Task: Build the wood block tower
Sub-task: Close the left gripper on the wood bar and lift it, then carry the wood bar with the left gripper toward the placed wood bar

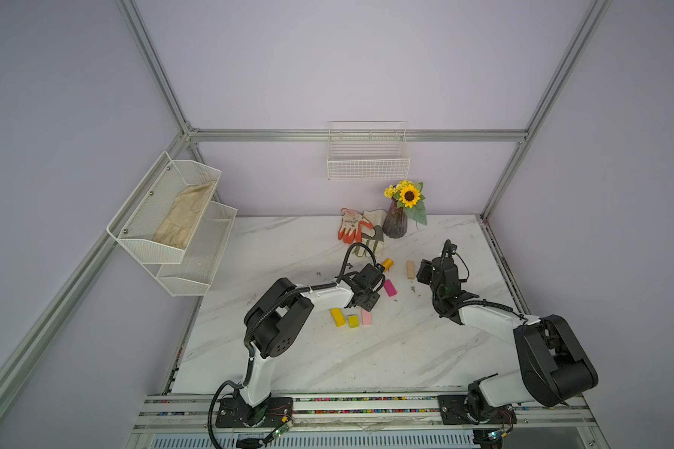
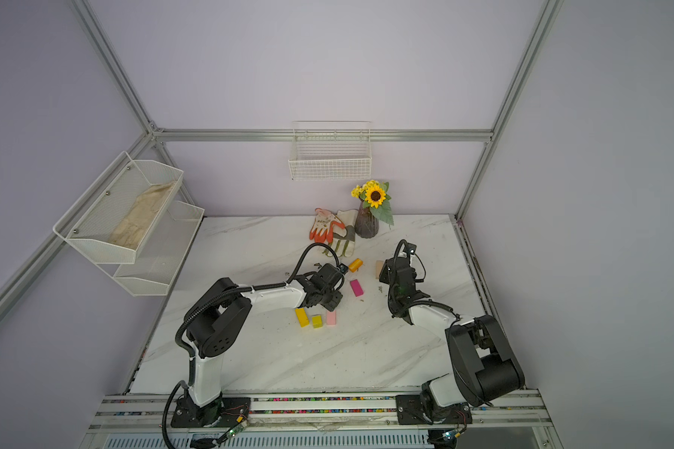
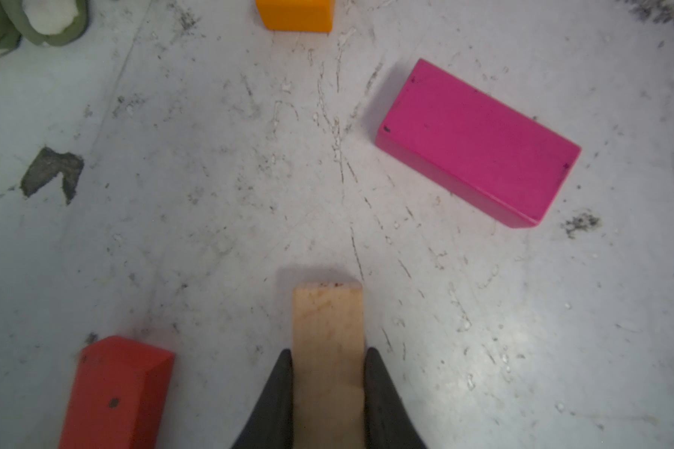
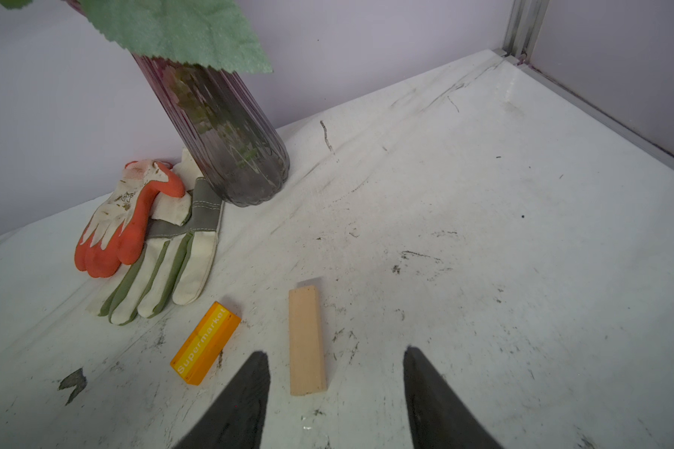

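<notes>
1. Top views: I'm seeing no tower anywhere. The wood blocks are lying loose and single on the marble table (image 1: 288, 350): yellow bar (image 1: 337, 317), yellow cube (image 1: 353, 321), pink bar (image 1: 367, 317), magenta bar (image 1: 390, 288), orange block (image 1: 387, 264), loose tan bar (image 1: 410, 269). Nothing is sitting on anything else. The left gripper (image 1: 367, 302) is reaching down among them, its jaws hidden from above.
2. Left wrist: the left gripper (image 3: 327, 352) is clamping a held tan block (image 3: 327, 318) by its long sides. A red block (image 3: 117, 392) is lying just beside it, not touching. The held block isn't lifted yet.
3. Right wrist: the right gripper (image 4: 336, 352) is hovering with its jaws apart and gripping nothing, the loose tan bar lying just ahead, off-centre.
4. I'm judging this as the very start: first piece gripped, no base laid, all the stacking left.
</notes>
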{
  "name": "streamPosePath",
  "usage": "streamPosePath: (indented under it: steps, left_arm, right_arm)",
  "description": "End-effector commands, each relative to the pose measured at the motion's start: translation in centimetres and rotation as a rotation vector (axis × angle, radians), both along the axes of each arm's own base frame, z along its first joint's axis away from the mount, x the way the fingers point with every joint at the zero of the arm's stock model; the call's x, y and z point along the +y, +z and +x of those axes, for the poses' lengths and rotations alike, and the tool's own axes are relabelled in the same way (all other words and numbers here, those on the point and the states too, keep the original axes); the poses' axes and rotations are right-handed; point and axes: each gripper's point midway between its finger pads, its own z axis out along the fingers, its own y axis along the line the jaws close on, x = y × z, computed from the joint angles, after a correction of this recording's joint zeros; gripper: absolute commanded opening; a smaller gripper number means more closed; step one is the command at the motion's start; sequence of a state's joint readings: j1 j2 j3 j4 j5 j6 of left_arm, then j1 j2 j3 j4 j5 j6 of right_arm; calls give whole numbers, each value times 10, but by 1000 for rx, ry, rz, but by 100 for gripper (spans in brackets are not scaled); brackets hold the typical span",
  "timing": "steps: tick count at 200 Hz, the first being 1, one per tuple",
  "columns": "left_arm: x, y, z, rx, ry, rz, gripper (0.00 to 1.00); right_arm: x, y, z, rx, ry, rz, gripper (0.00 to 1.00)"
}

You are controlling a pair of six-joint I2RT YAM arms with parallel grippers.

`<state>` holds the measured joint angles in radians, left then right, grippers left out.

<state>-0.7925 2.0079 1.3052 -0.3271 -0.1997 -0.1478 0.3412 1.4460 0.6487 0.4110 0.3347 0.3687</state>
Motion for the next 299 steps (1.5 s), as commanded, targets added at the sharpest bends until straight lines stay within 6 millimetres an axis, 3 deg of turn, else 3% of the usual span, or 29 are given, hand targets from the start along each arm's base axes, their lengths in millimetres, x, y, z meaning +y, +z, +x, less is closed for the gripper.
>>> streamPosePath:
  steps: [1, 31, 98, 160, 244, 299]
  left_arm:
    - [1, 33, 16, -74, 61, -22, 12]
    - [6, 58, 26, -148, 122, -52, 0]
    - [40, 152, 44, -383, 411, -176, 0]
    - [12, 204, 56, -392, 436, -383, 0]
    - [-69, 202, 84, -316, 369, -448, 0]
    - [-121, 172, 95, -272, 302, -419, 0]
  right_arm:
    - [3, 11, 6, -25, 1, 3, 58]
    - [3, 10, 5, -24, 0, 4, 57]
    - [1, 11, 3, -31, -9, 6, 57]
    - [-2, 17, -1, -56, -17, 17, 58]
    - [-9, 19, -7, -73, -50, 29, 59]
    - [-10, 17, -8, -70, -56, 32, 60]
